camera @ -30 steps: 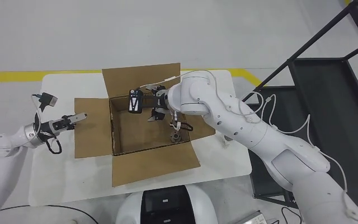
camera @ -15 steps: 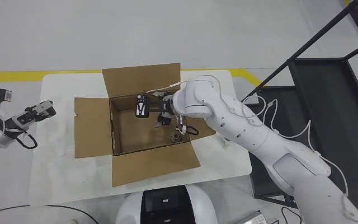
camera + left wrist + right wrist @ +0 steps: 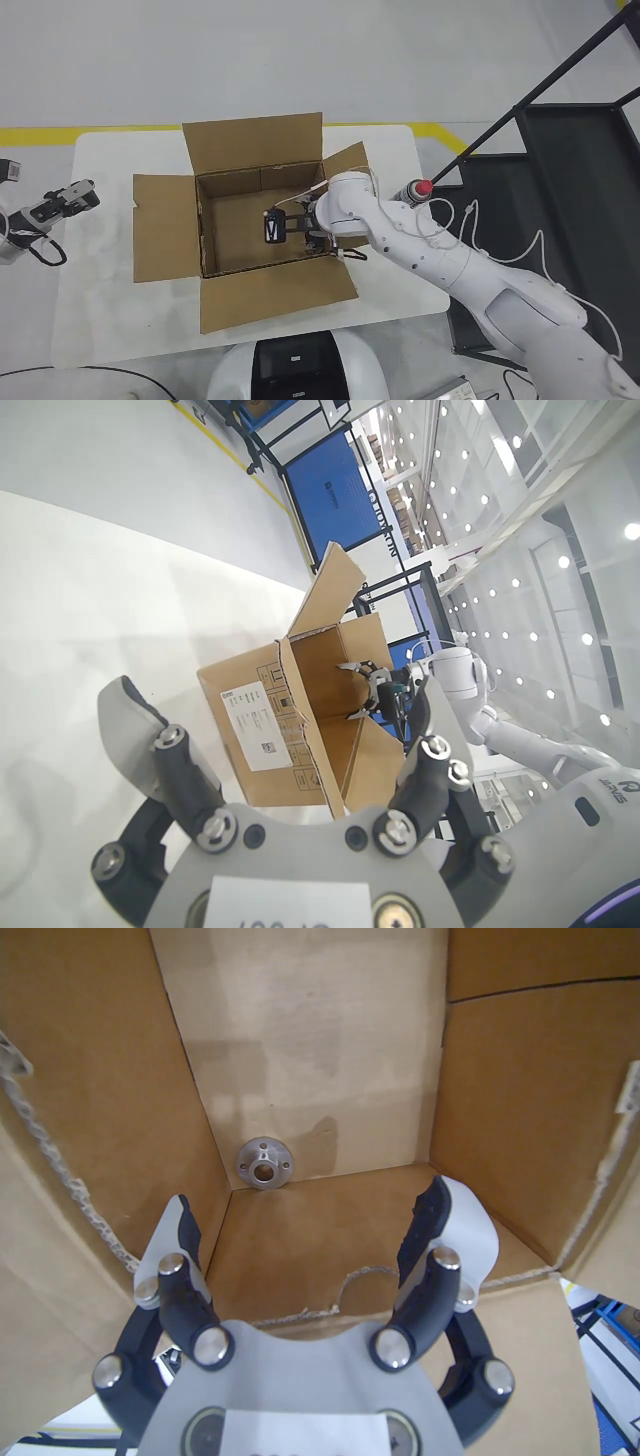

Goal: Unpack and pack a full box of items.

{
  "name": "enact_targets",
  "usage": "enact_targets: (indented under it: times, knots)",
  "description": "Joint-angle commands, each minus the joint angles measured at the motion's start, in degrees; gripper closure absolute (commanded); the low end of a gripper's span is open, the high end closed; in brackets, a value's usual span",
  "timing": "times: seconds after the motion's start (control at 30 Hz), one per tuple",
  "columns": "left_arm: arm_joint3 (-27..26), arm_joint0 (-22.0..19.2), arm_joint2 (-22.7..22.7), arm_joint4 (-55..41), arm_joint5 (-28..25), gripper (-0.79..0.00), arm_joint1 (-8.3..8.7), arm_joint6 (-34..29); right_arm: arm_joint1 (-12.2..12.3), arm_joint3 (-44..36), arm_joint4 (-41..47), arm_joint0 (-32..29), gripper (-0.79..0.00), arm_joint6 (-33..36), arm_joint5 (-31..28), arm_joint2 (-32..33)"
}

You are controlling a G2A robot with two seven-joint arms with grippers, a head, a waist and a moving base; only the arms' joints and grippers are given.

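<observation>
Setting: a white worktop (image 3: pixel 110 300) stands on a pale grey workshop floor, with a yellow line painted on the floor behind it.
Box: an open cardboard box (image 3: pixel 165 230) sits in the middle of the worktop with its flaps spread open. A white label is stuck on one outer wall.
Right end effector (image 3: pixel 307 1200): it is lowered inside the box, fingers spread wide, holding nothing.
Flange: a small round metal flange (image 3: pixel 263 1170) with a centre bore sits in a bottom corner of the box. It is ahead of the right end effector's fingertips and apart from them.
Left end effector (image 3: pixel 275 695): it is released and empty, by the worktop's edge and well apart from the box. The labelled wall faces it.
</observation>
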Motion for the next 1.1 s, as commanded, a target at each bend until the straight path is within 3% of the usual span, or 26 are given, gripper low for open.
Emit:
enact_targets:
  times: [0.0,0.67,0.7,0.73,0.8,0.9,1.0,1.07]
  knots:
    - [0.00,0.00,0.00,0.00,0.00,-0.785,0.00,0.00,-0.49,1.63,-0.74,0.21,-0.785,-1.77,0.44,-0.66]
    - [0.00,0.00,0.00,0.00,0.00,-0.785,0.00,0.00,-7.26,17.98,-2.87,3.88,-0.785,-7.99,-4.65,-9.23]
    - [0.00,0.00,0.00,0.00,0.00,-0.785,0.00,0.00,-7.58,18.59,-2.90,4.08,-0.730,-7.90,-4.83,-9.49]
    - [0.00,0.00,0.00,0.00,0.00,-0.785,0.00,0.00,-7.90,19.27,-2.68,4.20,-0.536,-7.94,-4.89,-9.66]
    - [0.00,0.00,0.00,0.00,0.00,-0.785,0.00,0.00,-8.50,20.67,-2.48,4.46,-0.391,-7.49,-5.51,-10.18]
    - [0.00,0.00,0.00,0.00,0.00,-0.785,0.00,0.00,-9.33,22.56,-2.22,4.82,-0.382,-6.88,-5.63,-10.67]
    - [0.00,0.00,0.00,0.00,0.00,-0.785,0.00,0.00,-10.06,24.06,-1.78,5.18,-0.274,-6.15,-5.80,-10.97]
    - [0.00,0.00,0.00,0.00,0.00,-0.785,0.00,0.00,-10.51,24.74,-1.82,5.54,-0.123,-5.71,-6.25,-11.23]
